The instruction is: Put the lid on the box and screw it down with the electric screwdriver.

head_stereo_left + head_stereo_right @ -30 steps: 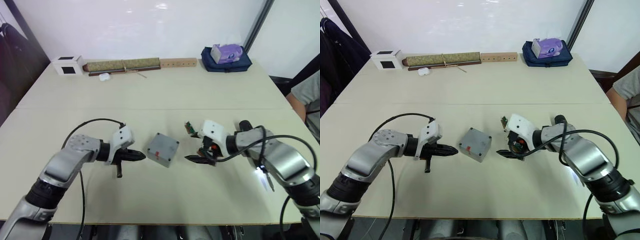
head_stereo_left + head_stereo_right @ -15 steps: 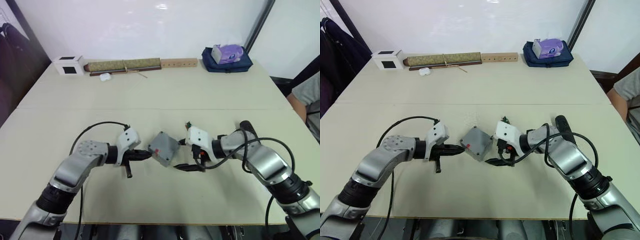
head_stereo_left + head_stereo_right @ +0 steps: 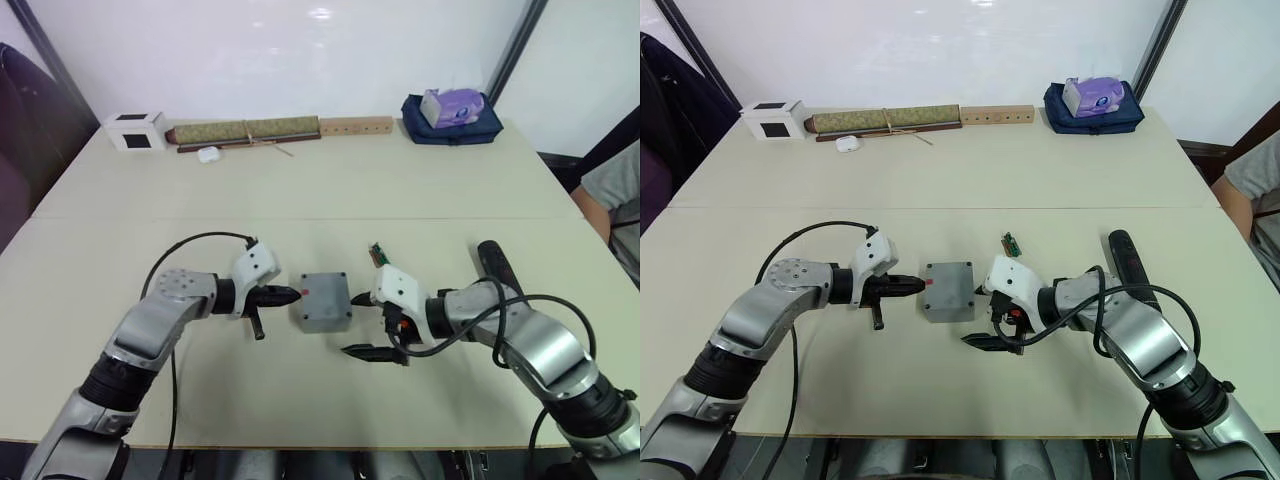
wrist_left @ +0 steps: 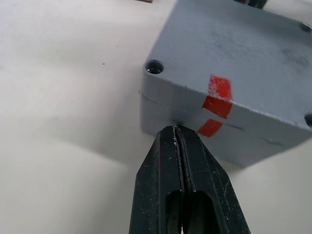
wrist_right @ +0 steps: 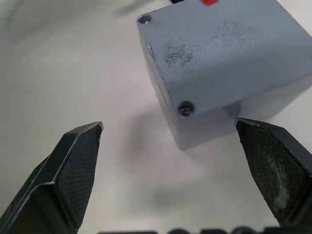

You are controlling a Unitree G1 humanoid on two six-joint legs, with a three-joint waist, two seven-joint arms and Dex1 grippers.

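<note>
The grey box [image 3: 320, 318] sits mid-table with the lid [image 3: 322, 292] lying on top of it. A red mark runs down its left side over the seam [image 4: 214, 105]. My left gripper [image 3: 292, 294] is shut and empty, its tip against the box's left side. To the right and front of the box, my right gripper [image 5: 168, 124] is wide open and empty, and a box corner [image 5: 184, 109] lies ahead of the gap. The black electric screwdriver [image 3: 494, 264] lies on the table behind my right arm.
A small green circuit board [image 3: 378, 254] lies just behind the right gripper. Along the far edge are a white cube [image 3: 135, 130], a long roll [image 3: 245, 130], a wooden block [image 3: 355, 126] and a dark bag [image 3: 452, 112]. A person's arm [image 3: 615, 190] is at the right edge.
Both grippers have closed in on the box. The box has turned from a diamond stance to square with the table edge. The right gripper has moved left and nearer the front edge.
</note>
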